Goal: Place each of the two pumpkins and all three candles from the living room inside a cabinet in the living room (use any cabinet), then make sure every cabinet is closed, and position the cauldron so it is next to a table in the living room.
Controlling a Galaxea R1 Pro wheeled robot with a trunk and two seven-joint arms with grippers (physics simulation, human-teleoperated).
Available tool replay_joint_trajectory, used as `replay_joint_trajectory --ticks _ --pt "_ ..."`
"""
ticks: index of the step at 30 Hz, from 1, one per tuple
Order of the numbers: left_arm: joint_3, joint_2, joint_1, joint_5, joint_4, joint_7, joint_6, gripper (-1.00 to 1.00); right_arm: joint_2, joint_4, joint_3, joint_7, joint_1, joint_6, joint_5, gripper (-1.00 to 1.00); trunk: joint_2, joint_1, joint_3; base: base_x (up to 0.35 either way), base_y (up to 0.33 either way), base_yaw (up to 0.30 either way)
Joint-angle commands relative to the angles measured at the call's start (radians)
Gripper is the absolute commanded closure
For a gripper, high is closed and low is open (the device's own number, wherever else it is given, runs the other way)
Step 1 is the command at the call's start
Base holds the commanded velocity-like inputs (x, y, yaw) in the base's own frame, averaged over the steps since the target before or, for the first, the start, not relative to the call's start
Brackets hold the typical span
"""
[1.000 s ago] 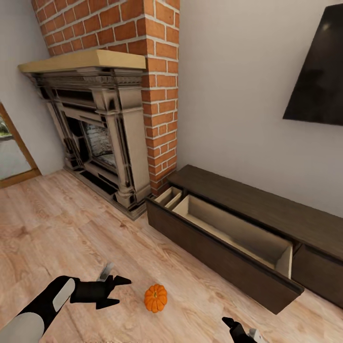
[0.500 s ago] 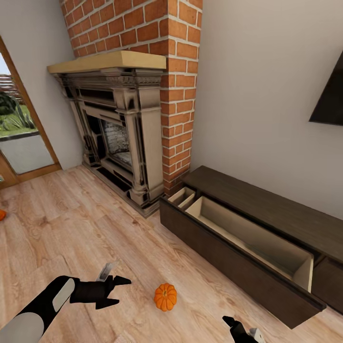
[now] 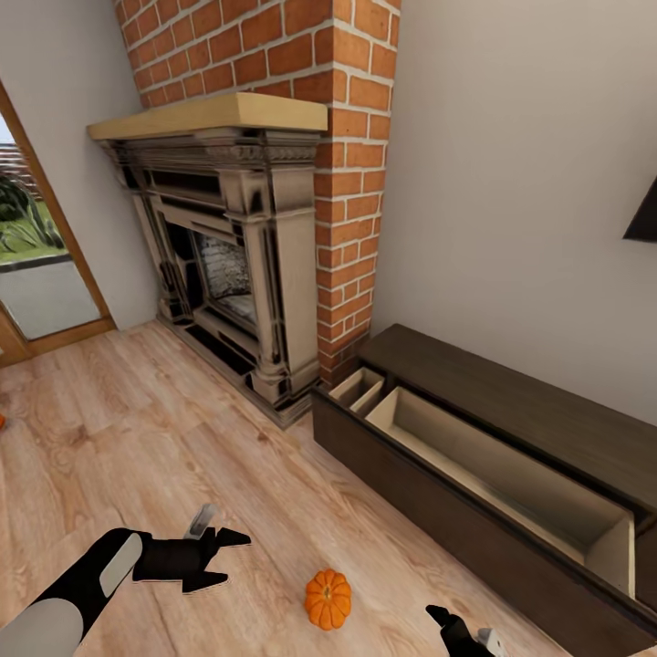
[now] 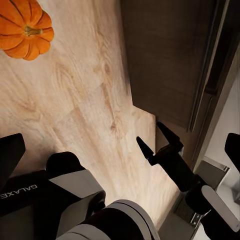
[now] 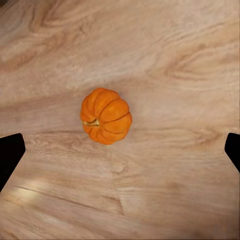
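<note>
A small ribbed orange pumpkin [image 3: 328, 599] lies on the wooden floor between my two grippers. My left gripper [image 3: 226, 558] hovers open to its left, with nothing between the fingers. My right gripper [image 3: 449, 624] is at the bottom edge, to the pumpkin's right. In the right wrist view the pumpkin [image 5: 106, 116] sits on the floor between widely spread fingertips [image 5: 10, 152]. The left wrist view catches the pumpkin [image 4: 25, 29] and the right gripper [image 4: 151, 134]. The dark brown cabinet [image 3: 511, 392] stands along the wall with its long drawer [image 3: 497, 470] pulled out and bare inside.
A brick chimney with an ornate dark fireplace [image 3: 228, 255] rises at the back left. A glass door [image 3: 36, 265] opens at the far left. A black screen corner [image 3: 643, 219] hangs on the wall. The open drawer juts into the floor space on the right.
The whole view has swung left: fireplace, cabinet and pumpkin sit further right and the pumpkin lower. Both arms hold the same place in the picture.
</note>
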Motion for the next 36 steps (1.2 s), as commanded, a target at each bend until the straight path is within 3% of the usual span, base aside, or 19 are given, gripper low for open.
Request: replay_joint_trajectory --ticks 1,14,23,25,27,30,36 --pt "0.0 0.0 0.0 0.0 0.0 0.0 0.0 -1.0 0.0 0.0 0.0 -0.001 0.0 0.0 0.0 -1.0 0.0 0.0 0.0 0.22 0.259 0.0" --pt "-0.001 -0.001 0.0 0.006 0.0 0.0 0.0 -1.0 0.001 0.0 0.001 -0.008 0.0 0.0 0.0 -1.0 0.0 0.0 0.0 0.09 0.131 0.051" --pt "0.0 -0.002 0.0 0.008 0.0 -0.001 0.0 -1.0 0.001 -0.001 0.003 -0.007 0.001 -0.012 0.004 -1.0 -0.063 0.035 -0.028 0.001 0.002 0.126" --pt "0.0 -0.002 0.0 0.008 0.0 -0.001 0.0 -1.0 0.001 0.0 0.005 -0.007 0.0 -0.035 0.021 -1.0 -0.077 0.042 -0.034 0.0 0.0 0.012" --pt "0.0 -0.002 0.0 0.008 0.0 -0.001 0.0 -1.0 0.003 0.0 0.031 -0.009 0.0 -0.068 0.094 -1.0 -0.091 0.05 -0.041 0.0 0.0 0.005" --pt "0.001 -0.002 0.0 0.009 0.0 -0.002 0.0 -1.0 0.004 0.0 0.048 -0.01 0.0 -0.084 0.139 -1.0 -0.112 0.061 -0.05 0.0 0.0 0.002" --pt "0.0 -0.002 0.0 0.009 0.0 -0.002 0.0 -1.0 0.042 -0.002 0.059 -0.009 0.0 -0.126 0.168 -1.0 -0.154 0.084 -0.069 0.0 0.0 0.0"
